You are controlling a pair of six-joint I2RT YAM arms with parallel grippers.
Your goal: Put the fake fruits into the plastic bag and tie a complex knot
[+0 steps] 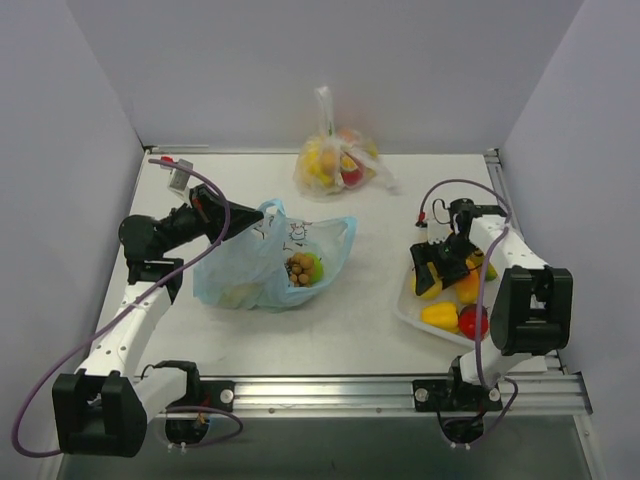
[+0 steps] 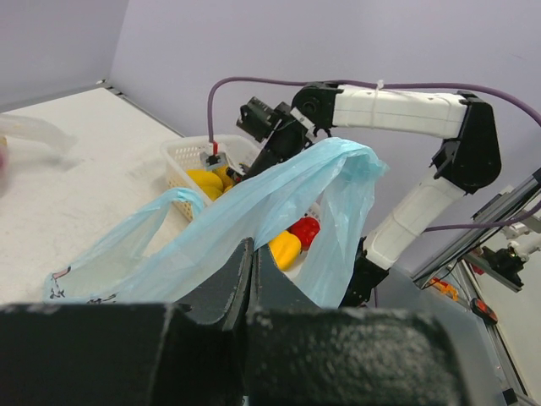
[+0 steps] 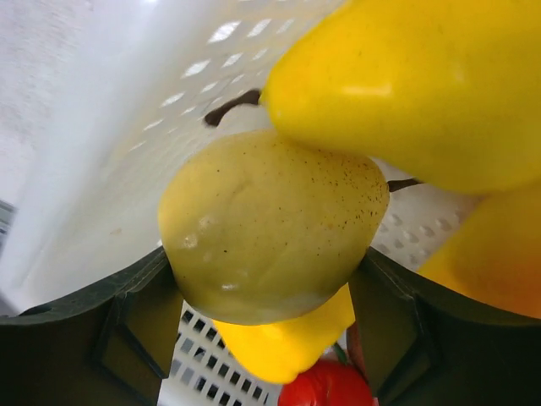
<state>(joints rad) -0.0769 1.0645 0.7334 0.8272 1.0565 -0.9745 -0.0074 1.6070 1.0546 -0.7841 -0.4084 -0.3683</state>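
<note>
At the left of the top view the left gripper [image 1: 222,215] has its jaws pressed together on a fold of the plastic bag [image 1: 255,268], pinching the light-blue rim and lifting it; the left wrist view shows the film draped over the closed fingers [image 2: 228,292]. The bag lies left of centre with its mouth sagging open toward the right, a brown grape cluster [image 1: 299,266] and a green apple [image 1: 314,271] already inside. The film looks thin, limp and slippery, so it is probably best held by a gathered rim or a handle loop. A clear bag [image 1: 335,160] of fruit sits at the upper centre. At the right, the right gripper [image 1: 445,262] reaches into the white basket [image 1: 408,303], its jaws closed on either side of a pale yellow fruit [image 3: 270,228]. That fruit looks light, hard and glossy, so a hold across its widest part seems safest.
</note>
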